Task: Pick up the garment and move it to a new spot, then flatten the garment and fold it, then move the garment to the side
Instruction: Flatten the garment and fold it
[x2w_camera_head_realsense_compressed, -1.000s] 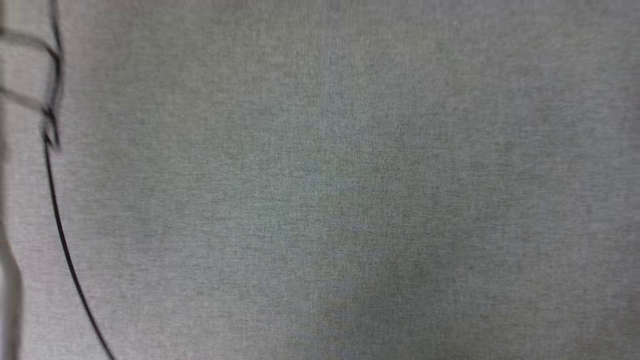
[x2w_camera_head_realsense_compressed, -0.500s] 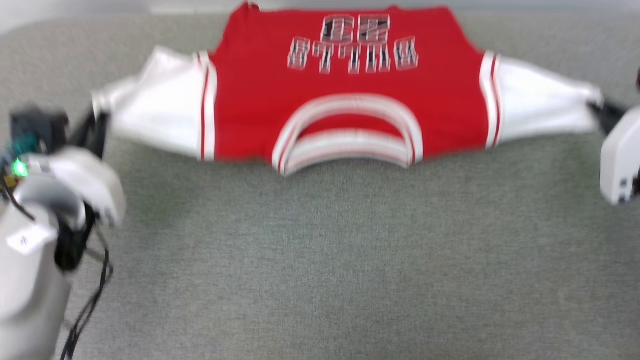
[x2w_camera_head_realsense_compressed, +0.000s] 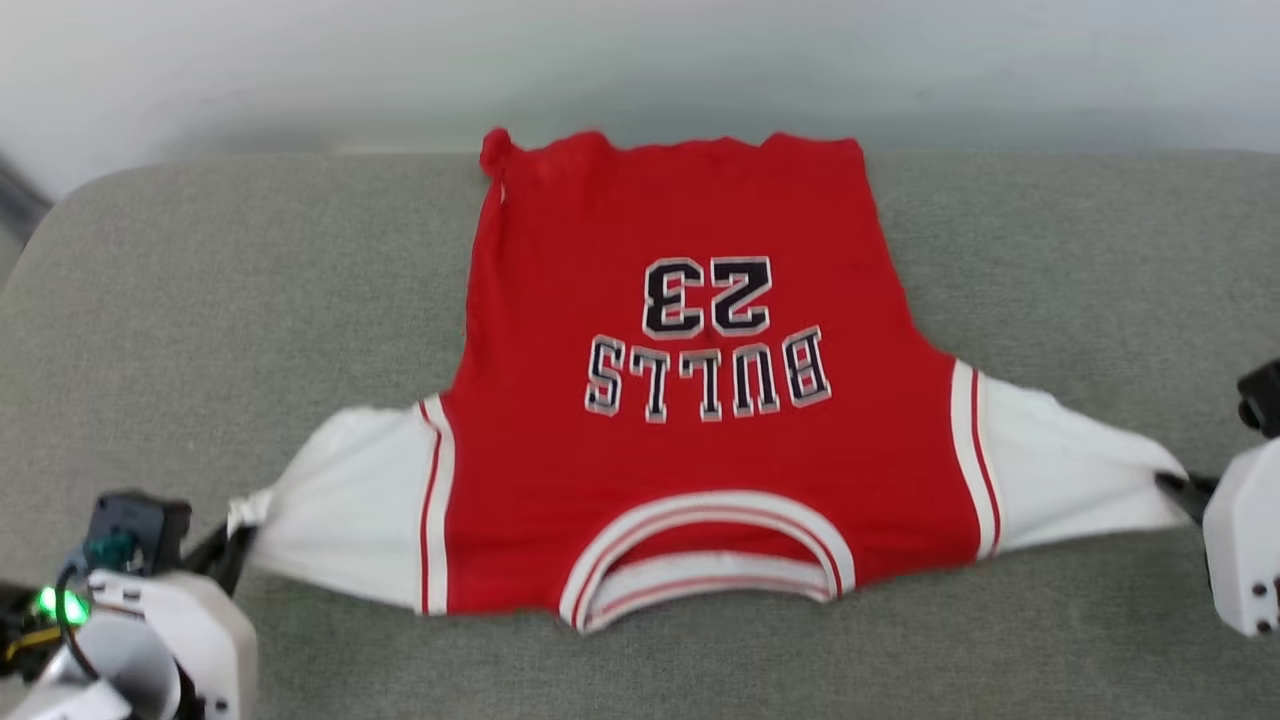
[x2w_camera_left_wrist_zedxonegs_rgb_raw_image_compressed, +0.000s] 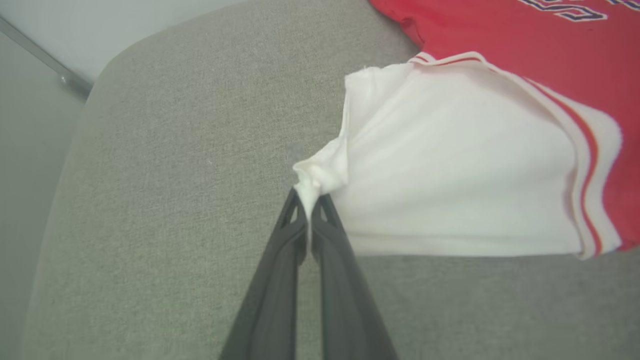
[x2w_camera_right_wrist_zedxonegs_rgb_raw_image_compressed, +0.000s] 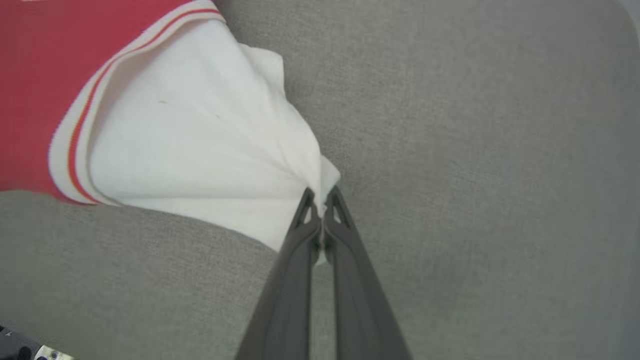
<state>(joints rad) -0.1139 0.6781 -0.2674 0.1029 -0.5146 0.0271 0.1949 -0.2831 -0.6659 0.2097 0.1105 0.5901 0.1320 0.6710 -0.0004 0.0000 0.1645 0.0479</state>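
The garment (x2w_camera_head_realsense_compressed: 690, 400), a red jersey with white sleeves, lies spread face up on the grey cushion, collar nearest me and lettering upside down. My left gripper (x2w_camera_left_wrist_zedxonegs_rgb_raw_image_compressed: 310, 197) is shut on the tip of one white sleeve (x2w_camera_left_wrist_zedxonegs_rgb_raw_image_compressed: 450, 165), which bunches between the dark fingers. In the head view that gripper (x2w_camera_head_realsense_compressed: 235, 535) sits at the lower left. My right gripper (x2w_camera_right_wrist_zedxonegs_rgb_raw_image_compressed: 322, 197) is shut on the tip of the other white sleeve (x2w_camera_right_wrist_zedxonegs_rgb_raw_image_compressed: 200, 145), seen at the right edge of the head view (x2w_camera_head_realsense_compressed: 1175, 485). Both sleeves are pulled outward.
The grey fabric surface (x2w_camera_head_realsense_compressed: 200, 300) has a rounded far left corner and a far edge just behind the jersey's hem. A pale wall (x2w_camera_head_realsense_compressed: 640, 60) stands beyond. Open cushion lies on both sides of the jersey.
The head camera has tilted up, so the picture shifted from bare cushion to the whole jersey. Both grippers stay shut on the sleeve tips.
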